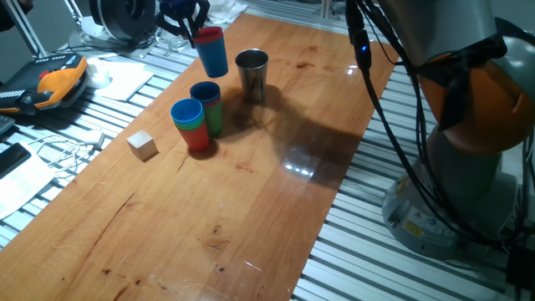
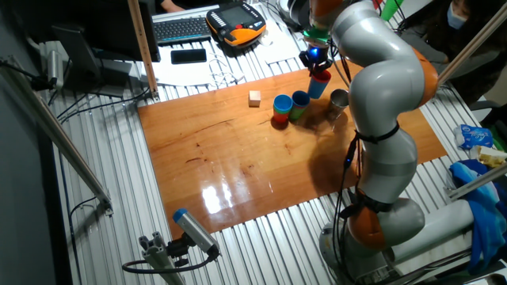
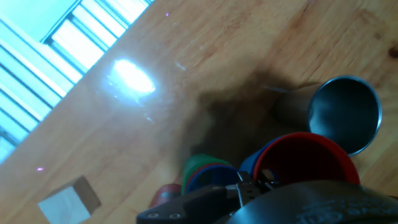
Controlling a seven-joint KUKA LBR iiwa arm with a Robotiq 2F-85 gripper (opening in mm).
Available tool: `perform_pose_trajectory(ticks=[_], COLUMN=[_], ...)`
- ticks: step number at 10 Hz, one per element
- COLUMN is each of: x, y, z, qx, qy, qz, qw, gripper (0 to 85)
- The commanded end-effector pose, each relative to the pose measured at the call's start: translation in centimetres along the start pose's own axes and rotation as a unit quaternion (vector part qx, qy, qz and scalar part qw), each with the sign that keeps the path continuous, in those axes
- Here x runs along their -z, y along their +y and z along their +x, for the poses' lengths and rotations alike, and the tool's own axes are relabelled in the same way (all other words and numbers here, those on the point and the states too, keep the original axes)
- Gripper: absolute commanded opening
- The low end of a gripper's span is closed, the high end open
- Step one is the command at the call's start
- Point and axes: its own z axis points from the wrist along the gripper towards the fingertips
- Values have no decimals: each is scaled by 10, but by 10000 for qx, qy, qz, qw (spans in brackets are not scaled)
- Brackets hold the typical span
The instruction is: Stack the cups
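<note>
- gripper (image 1: pixel 191 25) is pinching the rim of a red-in-blue cup pair (image 1: pixel 211 50), held up off the table (image 1: pixel 251 201)
- steel cup (image 1: pixel 252 73) stands just beside it
- two mixed cup stacks (image 1: pixel 198 119) near the wooden cube (image 1: pixel 142 145)

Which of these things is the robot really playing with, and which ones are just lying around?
For the stacking job:
- the red-and-blue cups held up in the pincer
- the blue-topped stack on the table
- the second stack just behind it
- the steel cup

Just lying about:
- the wooden cube
- the orange handset off the table
- the keyboard
</note>
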Motion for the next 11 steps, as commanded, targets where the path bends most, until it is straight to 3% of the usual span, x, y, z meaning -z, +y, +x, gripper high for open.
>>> perform_pose_trajectory(ticks=[1,5,6,9,11], x=[1,4,0,-1,-4], y=[1,15,21,21,26], z=[2,17,22,20,22], qx=[13,-135,-208,-192,-267], qy=[24,115,21,9,41], qz=[-43,-372,-351,-383,-496], qw=[10000,9992,9992,9991,9984], gripper=[0,0,0,0,0])
